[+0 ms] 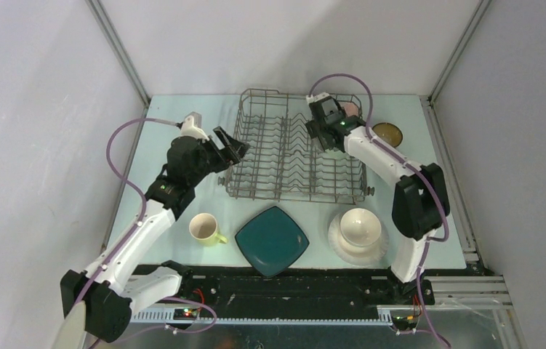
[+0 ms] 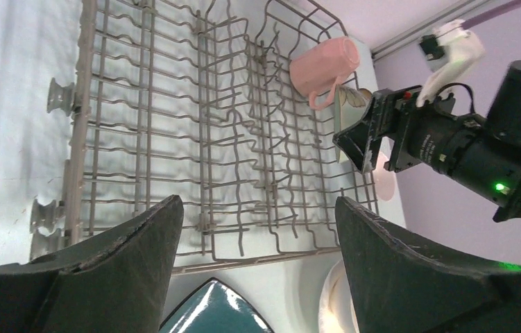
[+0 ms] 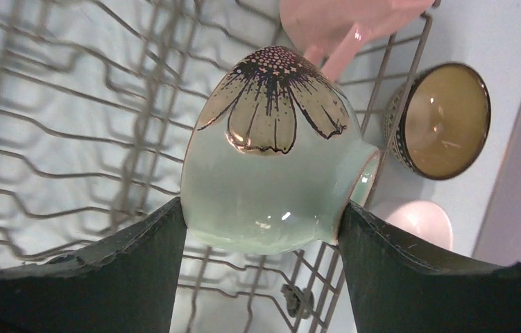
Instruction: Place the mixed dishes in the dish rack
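One-handed, clamps right claw (image 1: 326,120) on pale green bowl (image 3: 264,187), tipped on edge over far right of dish rack (image 1: 284,156) beside pink mug (image 2: 323,64), probably to slot between tines; holds left claw (image 2: 257,208) apart, empty, at rack's left

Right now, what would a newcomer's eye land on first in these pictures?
The right tool grips a pale green bowl with a painted flower over the far right part of the grey dish rack, beside a pink mug. The dark teal square plate lies in front of the rack, between a yellow-green mug and a white bowl on a white plate.
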{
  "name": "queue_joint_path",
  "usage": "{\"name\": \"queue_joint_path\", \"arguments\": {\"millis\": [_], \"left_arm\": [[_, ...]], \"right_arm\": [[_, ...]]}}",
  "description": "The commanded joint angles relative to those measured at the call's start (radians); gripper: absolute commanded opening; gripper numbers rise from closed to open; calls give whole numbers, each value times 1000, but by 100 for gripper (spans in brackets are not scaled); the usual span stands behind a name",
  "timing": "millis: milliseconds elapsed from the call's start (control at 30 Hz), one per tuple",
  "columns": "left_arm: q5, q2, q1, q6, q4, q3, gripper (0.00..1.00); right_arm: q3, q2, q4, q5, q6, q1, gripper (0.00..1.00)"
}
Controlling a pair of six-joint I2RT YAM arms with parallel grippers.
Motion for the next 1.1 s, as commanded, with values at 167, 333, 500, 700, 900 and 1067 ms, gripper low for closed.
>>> {"name": "queue_joint_path", "arguments": {"millis": [167, 333, 500, 700, 900, 1067], "left_arm": [[-103, -104, 4, 96, -11, -65, 87], [-122, -118, 4, 103, -14, -85, 87], [-103, -115, 4, 92, 4, -113, 87], [-102, -105, 4, 79, 2, -127, 87], [-98, -111, 2, 78, -8, -129, 87], [-91, -116, -9, 87, -5, -130, 87]], "right_arm": [[81, 123, -36, 244, -92, 15, 8], [88, 201, -32, 283, -85, 29, 9], [88, 274, -36, 339, -72, 43, 32], [66, 263, -47, 248, -35, 47, 97], [45, 190, -63, 104, -17, 32, 100], [-11, 56, -38, 50, 10, 40, 100]]}}
